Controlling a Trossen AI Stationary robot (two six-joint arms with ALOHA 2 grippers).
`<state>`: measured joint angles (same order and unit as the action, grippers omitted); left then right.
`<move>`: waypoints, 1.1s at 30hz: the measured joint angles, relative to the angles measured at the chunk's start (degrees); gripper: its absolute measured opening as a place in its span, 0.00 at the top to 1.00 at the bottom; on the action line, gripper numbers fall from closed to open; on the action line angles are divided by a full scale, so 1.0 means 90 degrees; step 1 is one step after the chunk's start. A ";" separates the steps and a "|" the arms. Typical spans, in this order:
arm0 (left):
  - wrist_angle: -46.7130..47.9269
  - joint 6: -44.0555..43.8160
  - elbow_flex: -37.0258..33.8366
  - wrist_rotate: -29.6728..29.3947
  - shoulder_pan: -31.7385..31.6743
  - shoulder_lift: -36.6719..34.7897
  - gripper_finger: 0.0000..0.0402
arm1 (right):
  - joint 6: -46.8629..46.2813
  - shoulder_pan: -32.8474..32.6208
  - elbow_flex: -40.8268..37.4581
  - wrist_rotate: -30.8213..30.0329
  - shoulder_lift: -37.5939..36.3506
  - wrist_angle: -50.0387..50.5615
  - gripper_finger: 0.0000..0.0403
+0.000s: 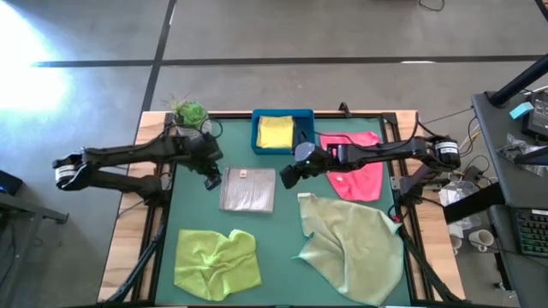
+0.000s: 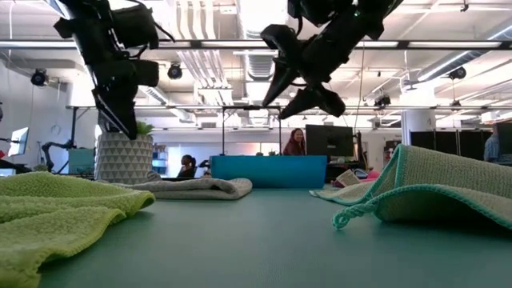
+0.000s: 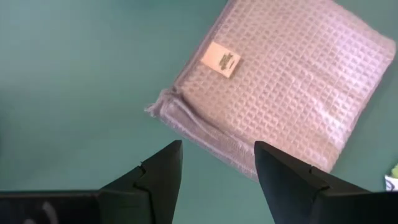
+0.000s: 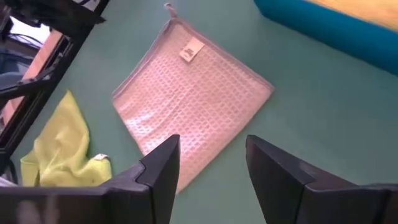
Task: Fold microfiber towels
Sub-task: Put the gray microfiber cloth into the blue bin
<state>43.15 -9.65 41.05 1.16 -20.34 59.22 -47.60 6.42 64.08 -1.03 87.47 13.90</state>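
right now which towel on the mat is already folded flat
The light grey towel between the two hands: a neat folded square, while the lime green, sage green and pink ones lie crumpled or spread.

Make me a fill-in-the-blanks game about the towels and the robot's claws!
1. The folded grey towel has a small ____ sewn on it.
2. The yellow towel lies inside the ____ tray.
3. The left claw and right claw are both ____.

Missing words: label; blue; open

five towels [image 1: 248, 189], one tray [image 1: 258, 141], one plant [image 1: 190, 113]
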 joint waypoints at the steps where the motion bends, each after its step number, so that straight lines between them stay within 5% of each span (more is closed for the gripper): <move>1: -0.0100 -0.0001 -0.0087 0.0024 0.0000 -0.0057 0.54 | 0.0000 -0.0002 0.0007 0.0002 0.0054 -0.0067 0.57; 18: -0.1292 -0.0226 -0.1046 0.1222 -0.1054 -0.0432 0.54 | -0.1100 0.0017 0.0021 -0.0057 0.0971 -0.0810 0.57; 26: -0.1294 -0.0238 -0.1016 0.2496 -0.2051 -0.0440 0.54 | -0.0738 0.0361 0.0127 -0.0068 0.0984 -0.0817 0.57; 33: -0.1230 -0.1181 -0.1019 0.2708 -0.2526 -0.0431 0.54 | -0.0483 0.0646 0.0383 0.0241 0.0995 -0.0825 0.57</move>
<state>32.08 -20.28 31.88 25.53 -43.07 55.35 -51.95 12.23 67.53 1.14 96.43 6.48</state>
